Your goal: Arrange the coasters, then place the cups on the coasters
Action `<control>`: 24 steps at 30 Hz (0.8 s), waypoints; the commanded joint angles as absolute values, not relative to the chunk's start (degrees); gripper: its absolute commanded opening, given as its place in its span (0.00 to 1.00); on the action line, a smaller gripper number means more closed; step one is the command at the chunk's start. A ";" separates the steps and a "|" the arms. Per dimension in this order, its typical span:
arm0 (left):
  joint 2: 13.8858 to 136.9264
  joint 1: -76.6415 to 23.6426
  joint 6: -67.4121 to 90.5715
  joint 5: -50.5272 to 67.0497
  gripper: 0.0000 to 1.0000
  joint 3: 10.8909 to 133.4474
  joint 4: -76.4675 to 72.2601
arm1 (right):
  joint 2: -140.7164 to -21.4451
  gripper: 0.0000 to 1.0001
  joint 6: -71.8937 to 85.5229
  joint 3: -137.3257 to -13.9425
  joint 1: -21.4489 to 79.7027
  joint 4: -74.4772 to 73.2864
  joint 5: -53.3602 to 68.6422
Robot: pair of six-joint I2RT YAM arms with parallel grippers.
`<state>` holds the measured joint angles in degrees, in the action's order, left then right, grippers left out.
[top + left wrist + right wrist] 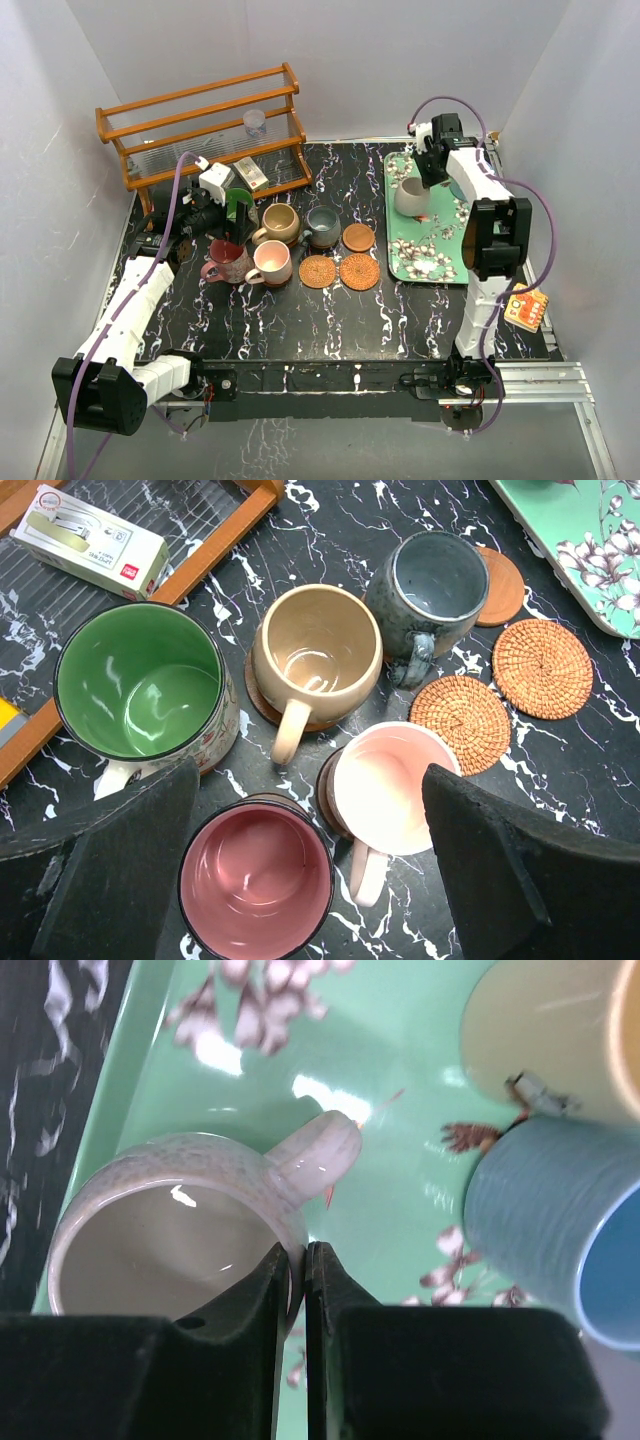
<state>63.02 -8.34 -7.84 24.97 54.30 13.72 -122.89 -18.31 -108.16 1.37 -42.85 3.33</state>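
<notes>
- Right gripper: fingers almost together, pinching the cream mug by its rim wall beside the handle. The mug is held just above the green floral tray.
- Hazard: the hold is thin and 1-sided, so the lift may swing or drop the mug onto the neighbouring blue mug.
- Left gripper: fingers wide apart, empty, over the maroon mug and pink mug. A descent could nudge either.

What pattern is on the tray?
The tray is mint green with white blossoms; top external view.
</notes>
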 commanded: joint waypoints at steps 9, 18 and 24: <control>59.69 -7.96 -7.42 27.13 0.93 53.64 12.60 | -98.29 0.00 -49.30 -87.14 0.97 -46.56 20.40; 60.84 -7.93 -7.34 27.50 0.93 54.07 12.43 | -93.82 0.00 -59.02 -80.64 1.05 -47.00 26.96; 63.12 -8.02 -9.36 27.17 0.93 55.91 14.31 | -92.96 0.00 -63.25 -76.92 1.14 -46.76 28.04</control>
